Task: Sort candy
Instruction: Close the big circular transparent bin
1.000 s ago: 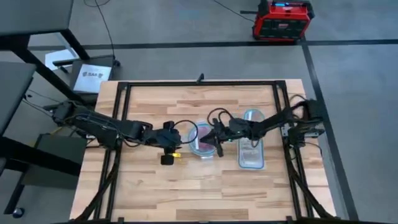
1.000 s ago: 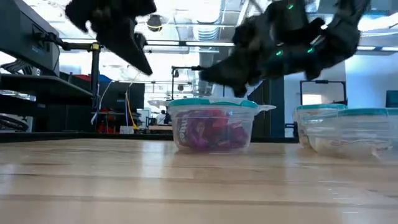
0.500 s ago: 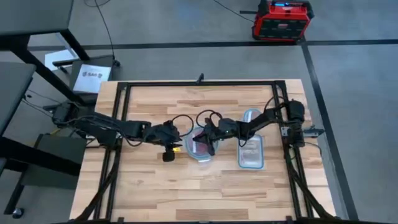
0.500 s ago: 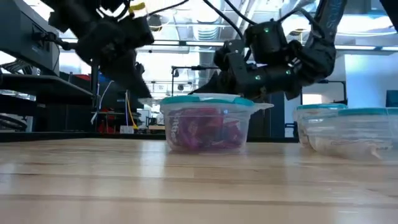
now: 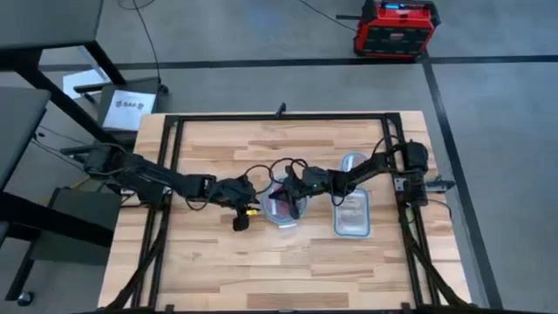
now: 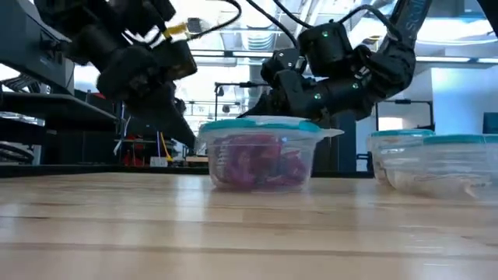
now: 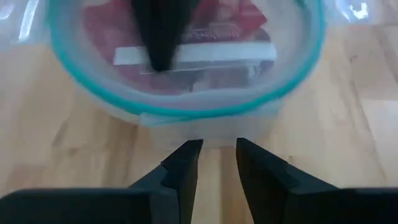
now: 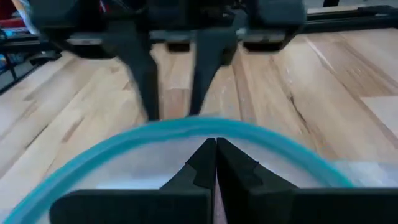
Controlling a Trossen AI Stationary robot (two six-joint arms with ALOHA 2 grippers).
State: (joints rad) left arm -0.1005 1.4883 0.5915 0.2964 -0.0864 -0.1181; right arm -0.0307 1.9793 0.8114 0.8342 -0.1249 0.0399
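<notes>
Right claw point(image 8: 216, 163) pinched together, tips down at the closed lid of the round bowl point(image 5: 283, 202), same as half a second ago. Candy point(image 6: 257, 163) piled in that bowl, red and purple wrappers. Left claw point(image 7: 216, 163) slightly parted, empty, has edged closer, now just beside the bowl's rim. Rectangular tub point(image 5: 353, 214) beside the bowl, unchanged.
</notes>
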